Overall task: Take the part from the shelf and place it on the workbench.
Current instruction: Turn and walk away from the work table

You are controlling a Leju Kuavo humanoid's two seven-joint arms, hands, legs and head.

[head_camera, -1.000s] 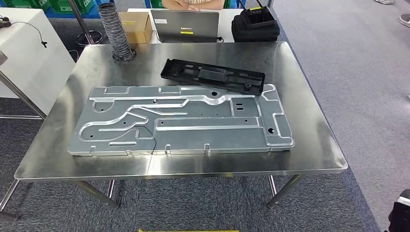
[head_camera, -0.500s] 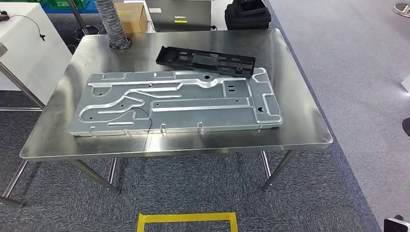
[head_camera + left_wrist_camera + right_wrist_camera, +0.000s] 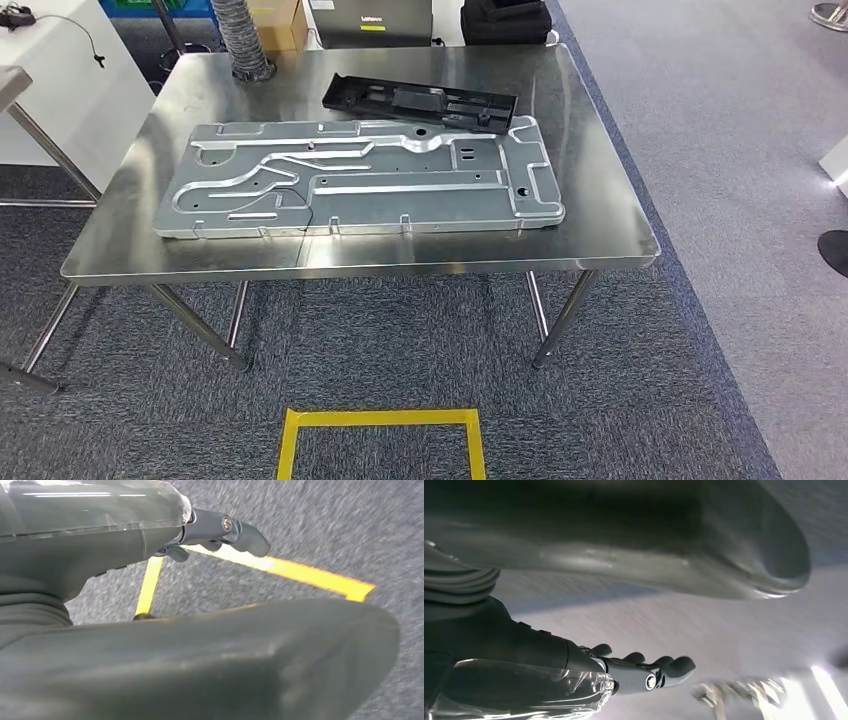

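Looking down from the head view, we see a steel surface [image 3: 600, 230] carrying a big stamped metal plate [image 3: 360, 185] and, touching its far edge, a long black plastic part [image 3: 420, 100]. We judge the black part to be the task's thing, already set down, so the placing step looks done; no shelf is in sight, so any next fetch calls for turning to find it. Our left hand [image 3: 220, 530] hangs over the carpet near the yellow tape outline [image 3: 380, 440], fingers loosely apart and holding nothing. Our right hand [image 3: 644, 672] hangs likewise, fingers lightly curled but apart, empty. The plate lies close to the near rim, with bare steel to its right. Open carpet lies between us and the surface, and a grey aisle [image 3: 740, 150] runs to the right.
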